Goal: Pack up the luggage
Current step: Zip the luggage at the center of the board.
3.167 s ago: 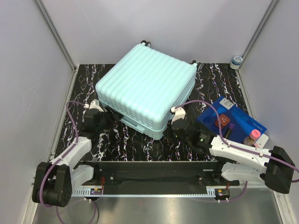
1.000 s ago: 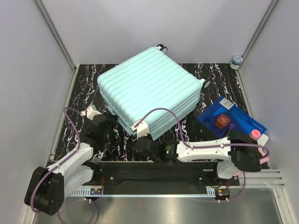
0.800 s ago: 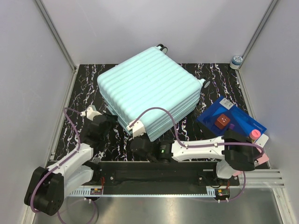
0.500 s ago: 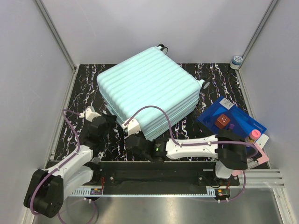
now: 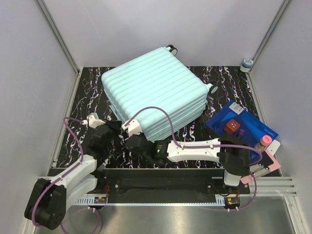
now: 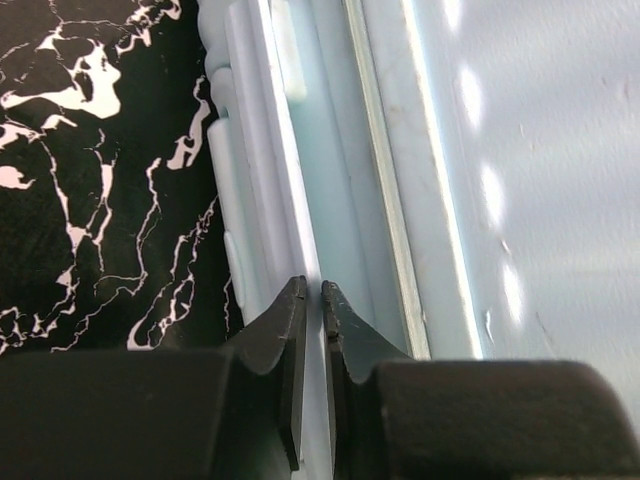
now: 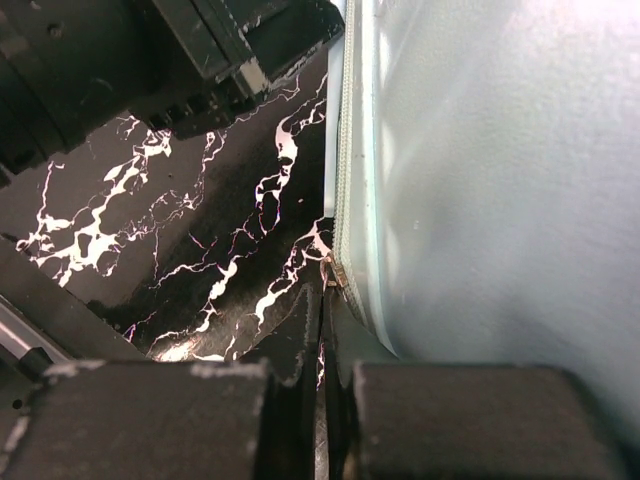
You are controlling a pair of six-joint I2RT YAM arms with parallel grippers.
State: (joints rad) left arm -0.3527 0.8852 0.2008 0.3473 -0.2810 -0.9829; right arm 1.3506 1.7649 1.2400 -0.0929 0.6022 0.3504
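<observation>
- Two end effectors are meeting at the near-left corner of the suitcase [image 5: 156, 92], close beside each other.
- The right end effector [image 7: 322, 296] is pressing its fingers together. It is pinching a small metal zipper pull [image 7: 328, 272] at their tips, right on the zip line running along the suitcase's edge.
- The left end effector [image 6: 320, 300] is holding its fingers [image 6: 285, 335] a sliver apart. A pale ridge on the suitcase's side is running into that slit, and I cannot tell whether it is being pinched.
- The right arm [image 5: 195, 148] is reaching across the front of the worktop [image 5: 87, 83] to that corner, with a purple cable [image 5: 156, 109] looping over it.
- The suitcase is lying flat on the black marbled worktop, ribbed shell up and turned at an angle, with its wheels showing on the far-right side.
- A blue box [image 5: 251, 124] is lying near the suitcase's right side, apart from it and carrying a brown item [image 5: 233, 126]. A pink-capped bottle [image 5: 263, 141] is standing at its near-right edge.
- A small jar [image 5: 247, 63] is standing at the far-right corner.
</observation>
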